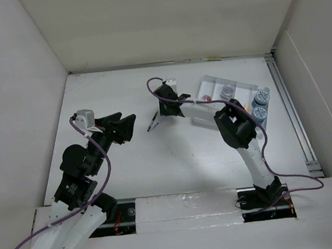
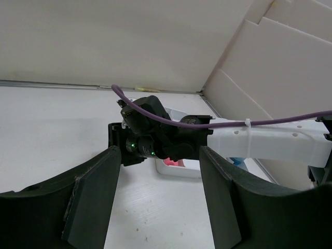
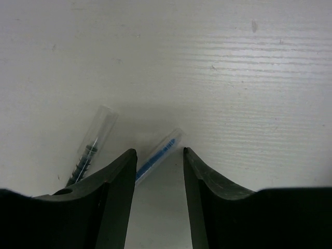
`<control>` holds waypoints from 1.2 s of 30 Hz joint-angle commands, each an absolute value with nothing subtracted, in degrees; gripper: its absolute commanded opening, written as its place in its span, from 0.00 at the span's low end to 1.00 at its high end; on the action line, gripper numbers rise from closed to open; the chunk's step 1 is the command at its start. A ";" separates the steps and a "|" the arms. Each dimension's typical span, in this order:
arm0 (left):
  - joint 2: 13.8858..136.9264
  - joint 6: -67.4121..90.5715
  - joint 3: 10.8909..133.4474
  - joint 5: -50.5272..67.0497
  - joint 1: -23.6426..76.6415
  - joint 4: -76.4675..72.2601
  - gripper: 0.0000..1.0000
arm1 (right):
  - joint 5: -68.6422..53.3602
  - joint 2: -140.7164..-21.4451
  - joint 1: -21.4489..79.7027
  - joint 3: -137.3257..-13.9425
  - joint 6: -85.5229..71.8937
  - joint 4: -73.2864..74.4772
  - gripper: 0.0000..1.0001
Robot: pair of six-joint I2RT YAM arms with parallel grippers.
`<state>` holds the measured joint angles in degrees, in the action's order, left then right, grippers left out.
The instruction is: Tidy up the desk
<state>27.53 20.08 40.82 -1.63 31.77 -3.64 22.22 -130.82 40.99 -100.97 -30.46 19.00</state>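
Desk (image 1: 187, 158): white tabletop, panel walls on three sides; it spreads under everything, with the tray (image 1: 216, 84) at its far right corner.

Right arm (image 1: 247, 146): you see it rise from the near edge below the tray, then bend left past the tray's near-left corner.

Left arm (image 1: 77, 180): well left of the tray, on the opposite side of the desk.

Left gripper (image 1: 126, 123): points toward the tray, claw spread wide, nothing in it. Its wrist view looks straight at the right arm's wrist and the tray behind it.

Right gripper (image 3: 158, 153): just left of the tray, tips down close to the desk. Claw part open, a narrow gap, with a blue pen (image 3: 166, 144) lying in that gap. You cannot tell whether the pads touch it.

Black pen (image 3: 91, 148): clear cap, lies on the side of the blue pen away from the tray, outside the claw.

In the tray: two blue-capped round items (image 1: 261, 97) at its right end, a grey round item (image 1: 228, 90) mid-tray, and a pink item (image 1: 206, 99) in the left compartment.
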 commanded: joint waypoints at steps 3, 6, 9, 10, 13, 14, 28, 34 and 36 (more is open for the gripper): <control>26.98 19.95 40.69 -0.96 31.90 -6.50 0.58 | 23.47 -125.79 41.22 -95.20 -31.46 18.03 0.47; 27.60 19.95 40.69 -0.79 31.90 -6.33 0.58 | 23.90 -122.34 41.22 -91.85 -31.38 15.82 0.47; 27.33 20.04 40.69 -0.87 31.90 -6.59 0.58 | 23.82 -118.76 41.22 -88.95 -30.85 13.99 0.48; 27.25 20.04 40.69 -1.05 31.90 -6.59 0.58 | 23.73 -117.96 41.22 -88.25 -30.68 13.71 0.49; 28.03 19.95 40.78 -0.53 31.90 -6.42 0.58 | 24.17 -115.67 41.75 -87.10 -30.50 13.71 0.50; 27.86 19.95 40.78 -0.53 31.90 -6.50 0.58 | 24.26 -115.14 41.75 -86.84 -30.50 13.54 0.52; 28.57 20.04 40.78 -0.35 31.90 -6.59 0.58 | 14.85 -108.29 45.26 -71.90 -36.47 8.79 0.62; 29.00 20.13 40.78 -0.35 31.90 -6.68 0.58 | 16.70 -102.31 46.85 -63.38 -40.07 7.57 0.67; 28.65 20.21 40.78 -0.35 31.90 -6.77 0.58 | 15.57 -102.56 46.85 -61.62 -40.69 6.16 0.70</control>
<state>28.67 20.10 40.82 -1.28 31.77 -3.64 15.97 -104.44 46.76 -63.22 -38.17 10.59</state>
